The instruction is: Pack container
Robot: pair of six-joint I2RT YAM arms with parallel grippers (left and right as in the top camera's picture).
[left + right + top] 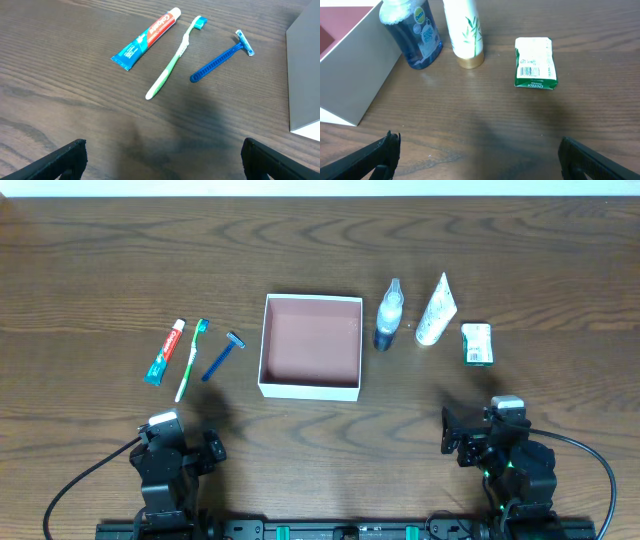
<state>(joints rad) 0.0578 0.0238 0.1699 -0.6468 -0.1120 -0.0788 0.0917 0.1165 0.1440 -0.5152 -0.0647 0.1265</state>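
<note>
The container (pixel 268 345), a shallow white square box with a pinkish-brown inside, sits mid-table; its wall shows in the left wrist view (pixel 304 75) and the right wrist view (pixel 355 75). Left of it lie a toothpaste tube (pixel 166 351) (pixel 146 39), a green toothbrush (pixel 192 358) (pixel 175 57) and a blue razor (pixel 222 356) (pixel 222 61). Right of it lie a blue bottle (pixel 388 315) (pixel 417 35), a white tube (pixel 436 309) (pixel 465 30) and a green-and-white packet (pixel 477 343) (pixel 535 63). My left gripper (pixel 182 442) (pixel 162 155) and right gripper (pixel 472 430) (pixel 477 155) are open and empty, near the front edge.
The dark wooden table (pixel 320 420) carries everything. The arm bases and cables sit along the front edge.
</note>
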